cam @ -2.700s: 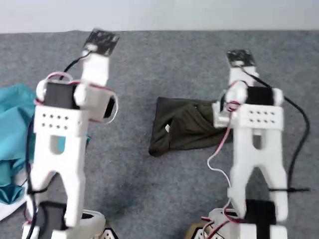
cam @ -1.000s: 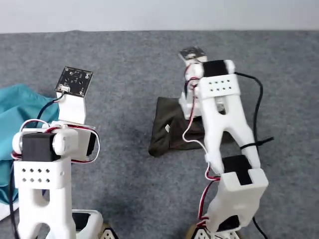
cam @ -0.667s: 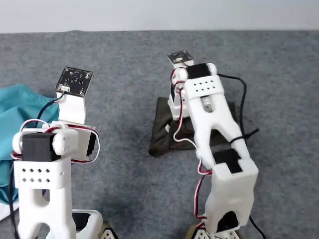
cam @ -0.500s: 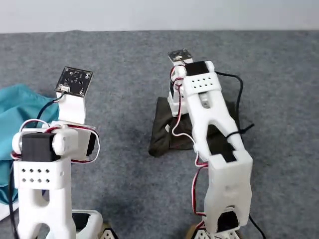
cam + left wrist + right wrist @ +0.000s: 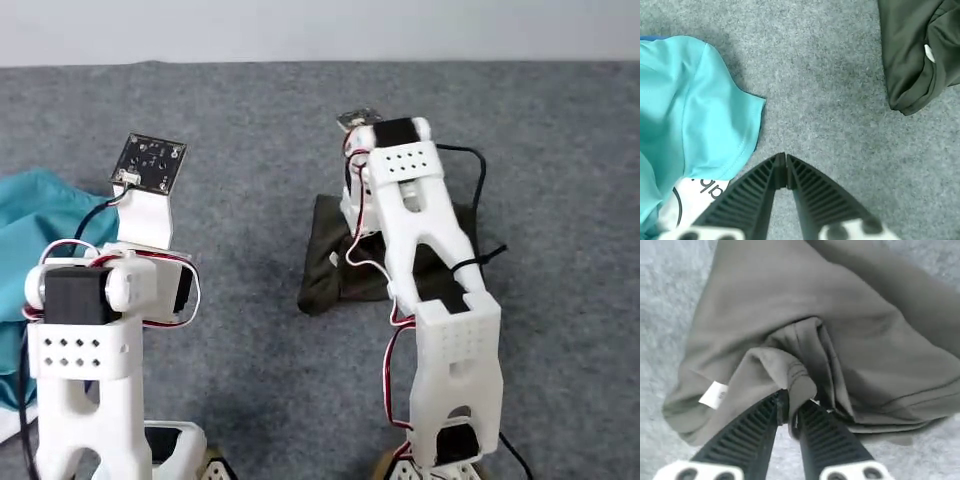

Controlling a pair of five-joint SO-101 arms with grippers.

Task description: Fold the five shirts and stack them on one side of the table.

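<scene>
A dark olive shirt [image 5: 335, 260] lies crumpled near the table's middle, a white label [image 5: 713, 393] showing at its collar. My right gripper [image 5: 792, 401] is down on it, shut on a raised fold of the dark cloth [image 5: 802, 382]; in the high view the right arm [image 5: 405, 190] stretches over the shirt and hides the fingers. A teal shirt [image 5: 30, 250] lies spread at the left edge, its sleeve [image 5: 715, 130] close to my left gripper [image 5: 785, 165]. That gripper hovers shut over bare mat with nothing in it.
Grey felt mat [image 5: 250, 130] covers the table, with bare room at the back and far right. White printed cloth [image 5: 700, 187] peeks from under the teal shirt. The left arm [image 5: 95, 320] stands upright near the front left.
The right arm swung from the right side out over the dark shirt and settled on its fold. The left arm drew back toward the front and has since kept still.
</scene>
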